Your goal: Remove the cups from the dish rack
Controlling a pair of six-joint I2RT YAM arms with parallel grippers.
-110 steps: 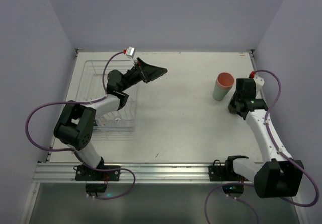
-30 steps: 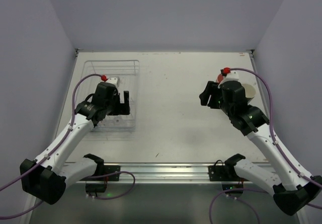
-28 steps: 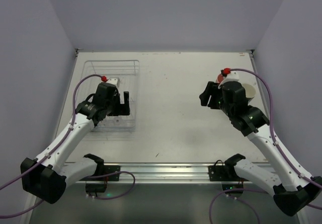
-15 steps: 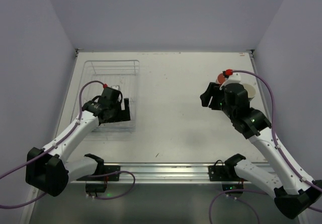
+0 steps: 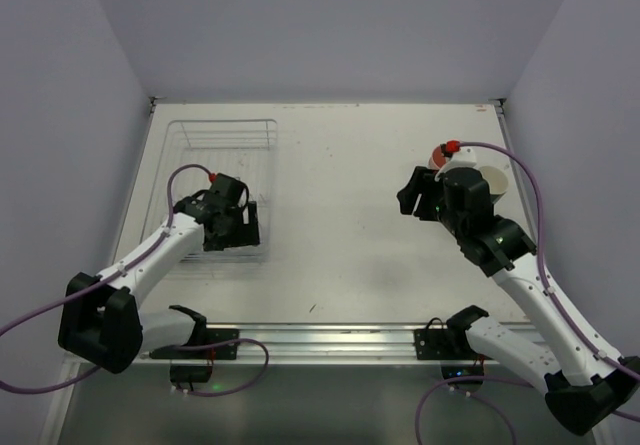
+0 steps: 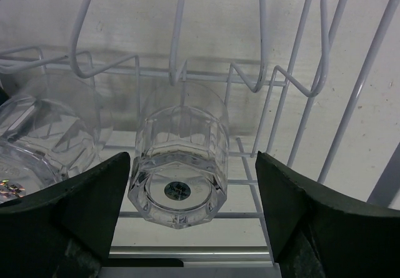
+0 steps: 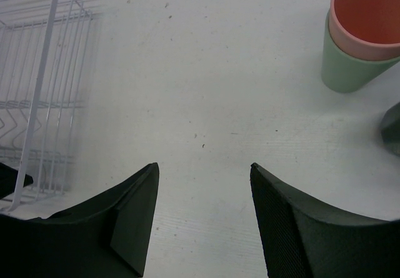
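Top external view, looking down on the pale table [image 5: 340,255], scuffed and speckled. On its left half, running toward the far edge, the dish rack [image 5: 225,135] of thin white wire. Over the rack's near end, the left arm [image 5: 150,260], bent in from the near-left corner; over the right half, the right arm [image 5: 520,265], reaching up from the near-right corner. At the left arm's tip, the left gripper [image 6: 192,165], down inside the rack, jaws apart and set either side of a clear glass [image 6: 181,134]; in the left wrist view, one finger [image 6: 81,209] just beside the glass wall, contact impossible to tell, the other with a plain gap. Not clamped on it. At the right arm's tip, the right gripper [image 7: 203,209], jaws moderately wide, nothing between them but bare table, well apart from the rack. Near that gripper, beyond it and to its right, two nested cups standing upright on the table: salmon-pink cup [image 7: 369,15] seated in mint-green cup [image 7: 347,72]. Inside the rack, the clear glass with its thick faceted base toward the wrist camera and its mouth away, against the wire tines; lying over or standing inverted, not clear. Just beside it, a second clear glass [image 6: 44,134], likewise base toward the camera, partly cut off at the frame's edge
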